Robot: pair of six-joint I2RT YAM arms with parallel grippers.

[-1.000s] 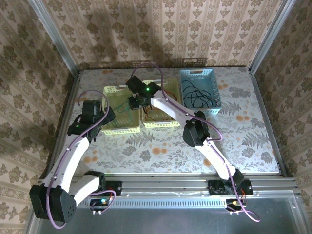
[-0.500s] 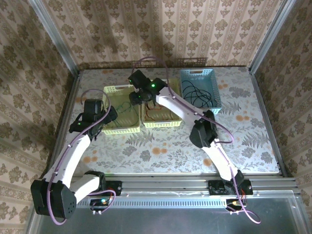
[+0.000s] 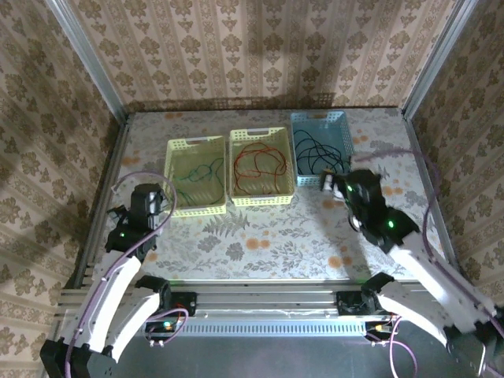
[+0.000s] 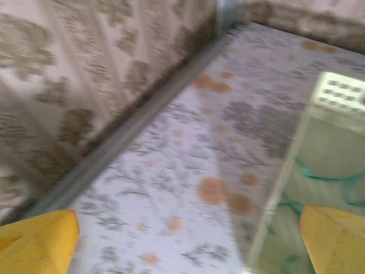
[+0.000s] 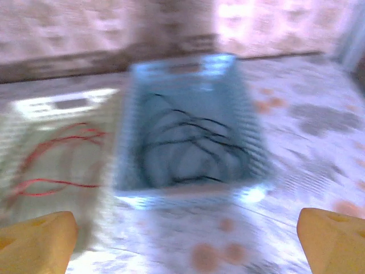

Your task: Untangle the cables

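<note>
- Cables point(image 3: 256, 161) are laid apart, one per basket point(image 3: 260, 201): green cable point(image 3: 197, 169) left, black cable point(image 3: 315, 153) right.
- The black cable is seen straight ahead of the right tool point(image 5: 185, 240); the green cable, ahead-right of the left tool point(image 4: 185, 240).
- Both tools are spread wide, nothing held.

- Pale green basket point(image 3: 197, 210): leftmost of a row of three, mid-table, long side running away from the near edge.
- Cream basket point(image 3: 262, 200): middle of the row, just beside the green one.
- Blue basket point(image 3: 318, 118): rightmost, set slightly farther back than the other two.
- Floral-print table point(image 3: 260, 244): under all three baskets.
- Damask wallpaper walls point(image 3: 260, 47): on three sides.
- Slotted metal rail point(image 3: 268, 303): along the near table edge.
</note>
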